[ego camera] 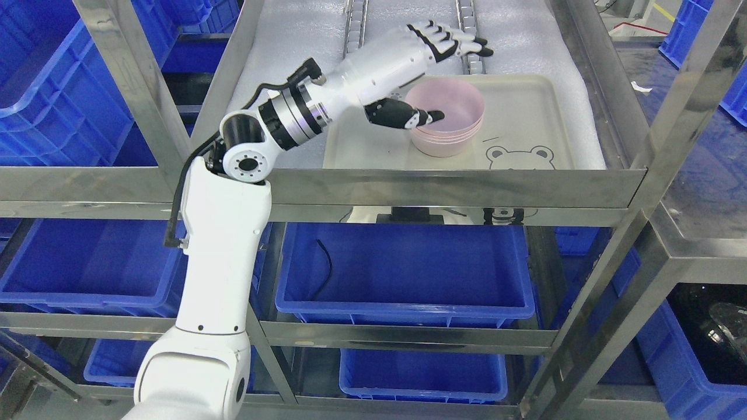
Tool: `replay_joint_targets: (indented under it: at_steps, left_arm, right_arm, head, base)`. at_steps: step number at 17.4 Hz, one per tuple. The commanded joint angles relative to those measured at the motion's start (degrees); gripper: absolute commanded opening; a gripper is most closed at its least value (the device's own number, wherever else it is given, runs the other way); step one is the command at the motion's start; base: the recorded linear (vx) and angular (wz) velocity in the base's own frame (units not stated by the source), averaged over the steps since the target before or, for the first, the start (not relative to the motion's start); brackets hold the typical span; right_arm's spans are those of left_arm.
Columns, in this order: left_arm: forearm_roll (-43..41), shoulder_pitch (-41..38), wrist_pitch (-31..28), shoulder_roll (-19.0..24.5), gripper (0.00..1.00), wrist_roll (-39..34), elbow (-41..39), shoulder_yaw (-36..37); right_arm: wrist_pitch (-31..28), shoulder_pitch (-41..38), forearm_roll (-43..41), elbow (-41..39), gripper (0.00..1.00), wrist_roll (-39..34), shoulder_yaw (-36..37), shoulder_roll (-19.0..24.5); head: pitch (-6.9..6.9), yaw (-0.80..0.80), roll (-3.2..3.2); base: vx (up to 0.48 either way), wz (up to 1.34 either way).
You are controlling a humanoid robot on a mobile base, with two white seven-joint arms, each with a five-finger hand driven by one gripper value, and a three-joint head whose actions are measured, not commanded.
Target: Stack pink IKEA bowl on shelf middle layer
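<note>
left hand spread over pink bowls on beige tray

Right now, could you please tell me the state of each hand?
Left hand: open, fingers spread over the pink bowls, thumb inside the rim.
Right hand: not in view.

Lower tray mostly behind shelf rail

Pink bowls stacked upright (nested) on cream tray.
</note>
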State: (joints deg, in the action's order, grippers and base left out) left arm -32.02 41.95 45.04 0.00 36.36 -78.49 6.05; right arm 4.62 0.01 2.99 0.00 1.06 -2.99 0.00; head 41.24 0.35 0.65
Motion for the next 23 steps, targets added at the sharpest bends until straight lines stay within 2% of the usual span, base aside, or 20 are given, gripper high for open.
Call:
replay_joint_targets:
  at_steps: [1, 7, 12, 16, 18, 21, 23]
  left_arm:
    - [2.1, -13.4, 0.0, 1.0, 0.74, -3.5, -10.1, 12.0]
    - [2.8, -21.0, 0.0, 1.0, 0.74, -3.7, -13.0, 9.3]
    - [5.3, -38.2, 0.0, 1.0, 0.75, -3.5, -12.0, 8.9]
    - [7.3, -41.6, 0.0, 1.0, 0.81, -3.6, 0.2, -5.6]
    - [13.3, -44.2, 0.0, 1.0, 0.81, -3.6, 3.2, -7.1]
    - [16.3, -45.6, 0.0, 1.0, 0.91, -4.3, 8.5, -7.2]
    - [20.0, -45.6, 0.0, 1.0, 0.91, -8.0, 10.8, -7.2]
  right_arm:
    - [0.0, -0.3, 0.0, -1.0, 1.00, 0.0, 0.0, -1.0]
    - [0.0, -0.3, 0.0, -1.0, 1.00, 0.0, 0.0, -1.0]
    - [0.0, -0.3, 0.0, -1.0, 1.00, 0.0, 0.0, -1.0]
    - [0.0, -0.3, 0.0, -1.0, 1.00, 0.0, 0.0, -1.0]
    - [0.0, -0.2, 0.0, -1.0, 1.00, 0.0, 0.0, -1.0]
    - [0.0, -0.3, 0.0, -1.0, 1.00, 0.0, 0.0, -1.0]
    - [0.0, -0.3, 0.0, -1.0, 1.00, 0.0, 0.0, -1.0]
  head:
    - [0.00, 0.00, 0.00]
    - [0.00, 0.00, 0.00]
    - [0.00, 0.00, 0.00]
    - [-0.01, 0.00, 0.00]
    - [-0.01, 0.00, 0.00]
    - [-0.01, 0.00, 0.00]
    - [-0.01, 0.00, 0.00]
  base:
    - [-0.015, 0.02]
    - [-0.046, 0.00]
    - [-0.048, -0.05]
    - [-0.005, -0.06]
    - [0.014, 0.04]
    - [0.020, 0.10]
    - [0.025, 0.09]
